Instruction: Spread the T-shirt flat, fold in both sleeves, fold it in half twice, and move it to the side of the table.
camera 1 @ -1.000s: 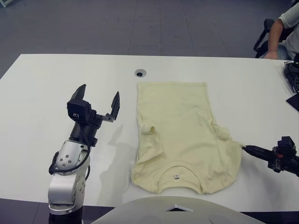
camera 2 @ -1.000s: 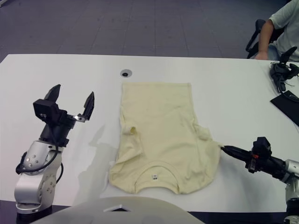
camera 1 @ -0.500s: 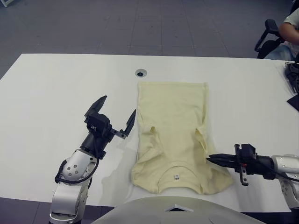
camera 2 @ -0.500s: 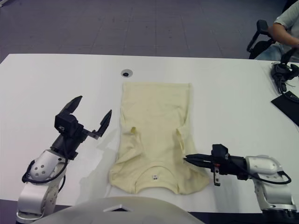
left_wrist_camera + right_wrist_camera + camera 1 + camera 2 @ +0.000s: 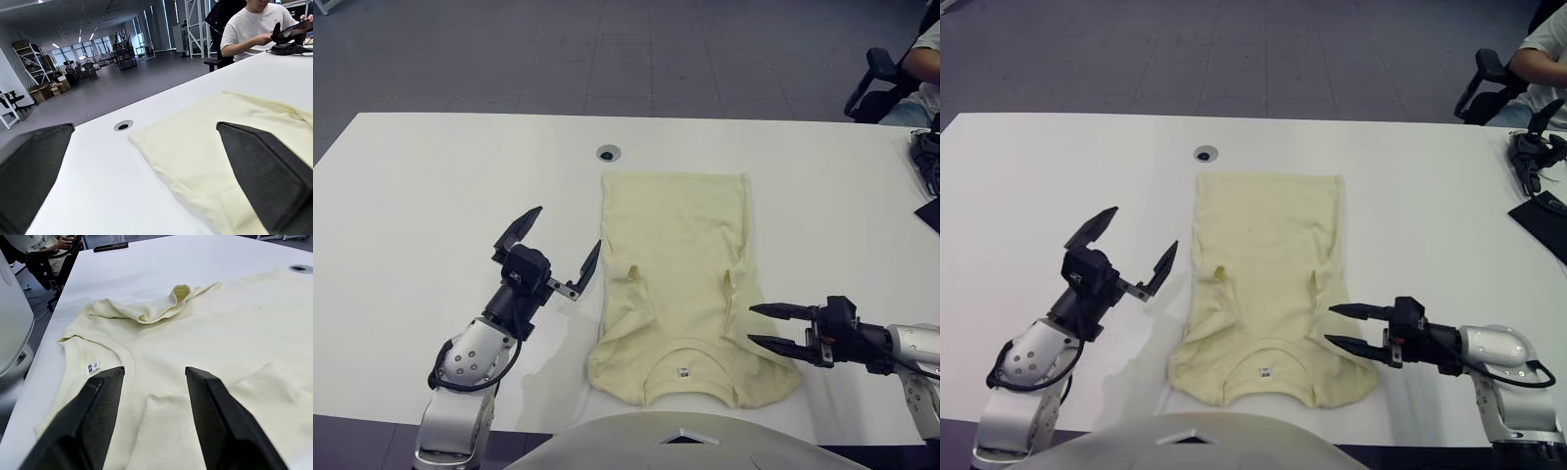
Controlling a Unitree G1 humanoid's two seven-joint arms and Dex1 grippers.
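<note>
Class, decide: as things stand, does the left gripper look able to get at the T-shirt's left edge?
Probably yes: the left gripper hangs open beside the T-shirt, with only table between them.

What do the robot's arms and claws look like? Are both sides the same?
The left arm and right arm match: rounded silver-white shells leading to black wrist blocks. The left claw and right claw each have two flat, black, pointed fingers. A black cable loops beside the left shell.
</note>
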